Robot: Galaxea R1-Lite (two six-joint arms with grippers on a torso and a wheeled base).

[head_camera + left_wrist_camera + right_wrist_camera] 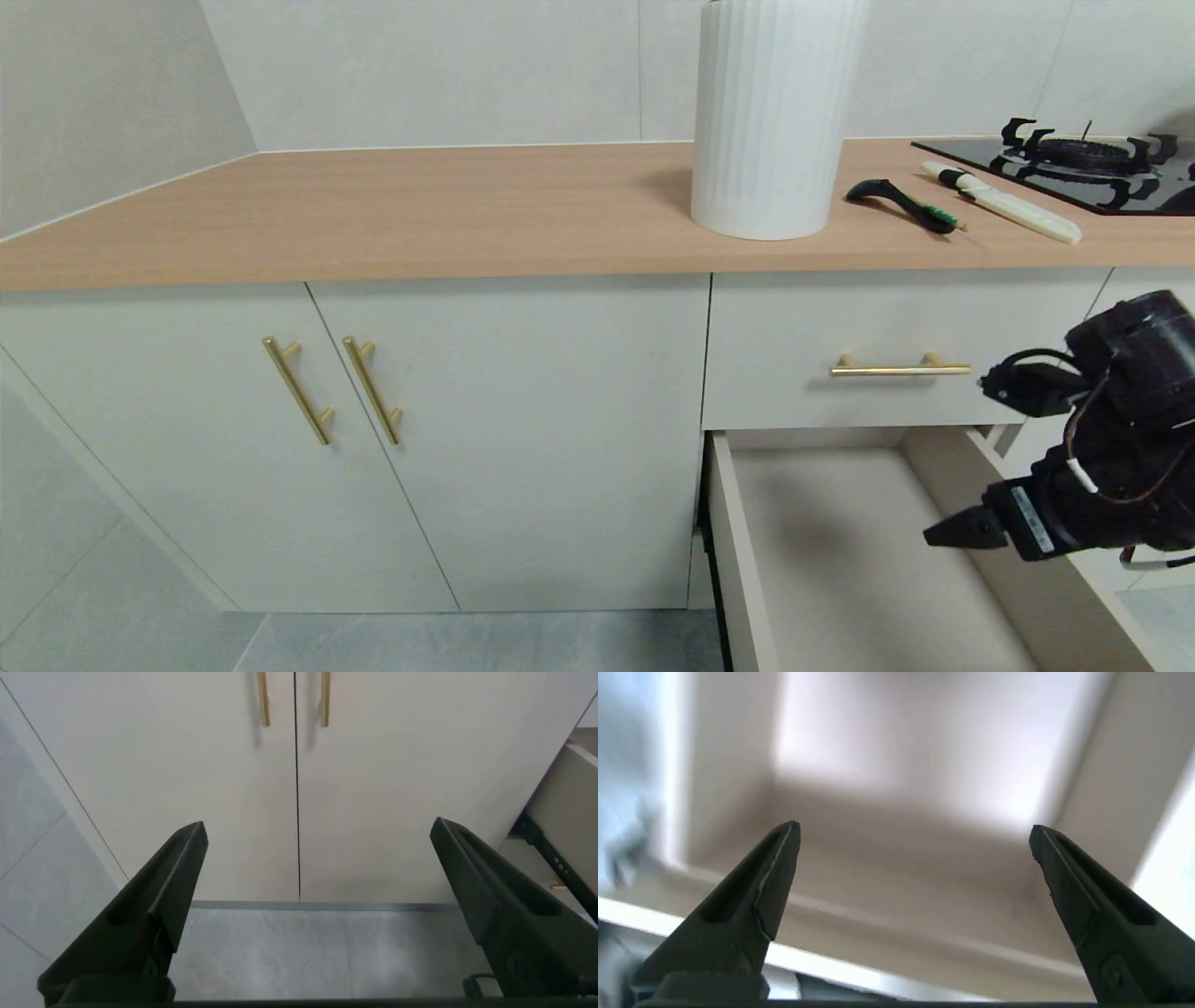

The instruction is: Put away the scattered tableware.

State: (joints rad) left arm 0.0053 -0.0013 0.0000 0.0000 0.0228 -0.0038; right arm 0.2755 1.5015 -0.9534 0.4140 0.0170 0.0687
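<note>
Above, knife (pixel 1004 213) beside black utensil (pixel 902 204).

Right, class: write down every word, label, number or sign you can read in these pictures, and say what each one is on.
No text can be read.
A white label on the body of the right gripper: its print is too small to read.
The white ribbed canister, knife, peeler and cabinet fronts: no print to be seen.
</note>
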